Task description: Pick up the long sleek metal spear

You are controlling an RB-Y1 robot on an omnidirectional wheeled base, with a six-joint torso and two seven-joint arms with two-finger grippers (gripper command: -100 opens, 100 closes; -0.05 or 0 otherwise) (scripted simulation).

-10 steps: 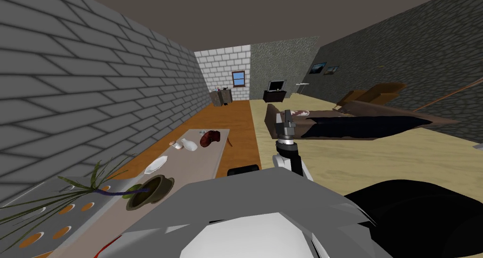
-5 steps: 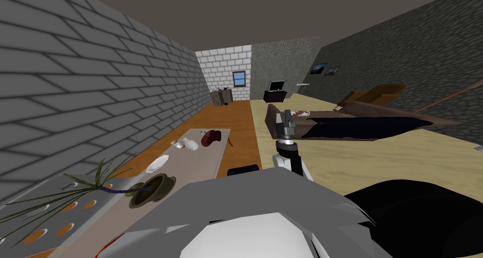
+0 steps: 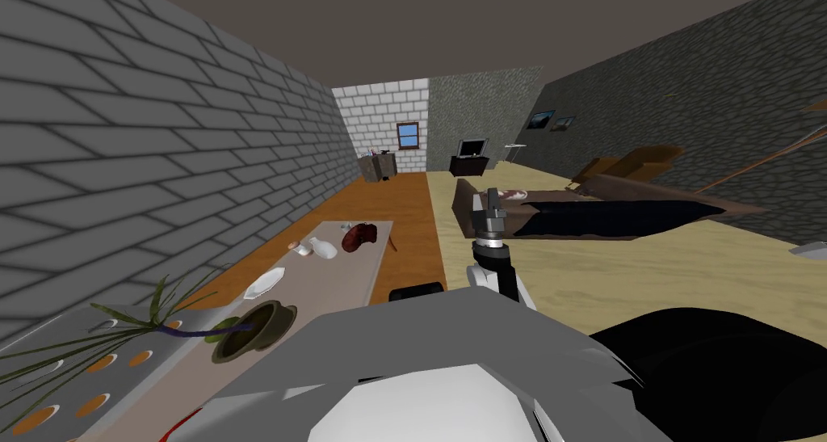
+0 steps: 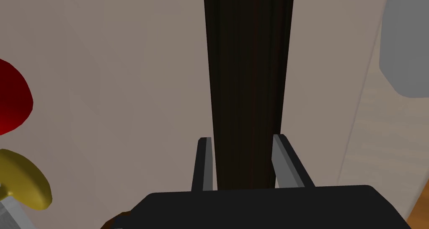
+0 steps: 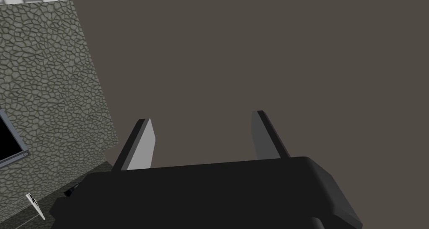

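ok, grasp looks done: left gripper (image 4: pixel 241 138) fingers clamped on both sides of the spear (image 4: pixel 247 71), a dark shaft running away from the hand over a flat taupe surface (image 4: pixel 117 63); contact with it unclear. next imo: straight lift, keep it level, long shaft could clip the red object (image 4: pixel 10 96) or yellow knob (image 4: pixel 25 189) beside it. right gripper (image 5: pixel 202 116) spread wide, holding nothing. long counter (image 3: pixel 355 271) on the left by the brick wall (image 3: pixel 161 138) carries plant pot (image 3: pixel 250 332), plate (image 3: pixel 266 284), bottle (image 3: pixel 325 250).

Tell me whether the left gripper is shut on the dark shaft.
Yes, the left gripper has both fingers pressed against the sides of the dark shaft running between them.
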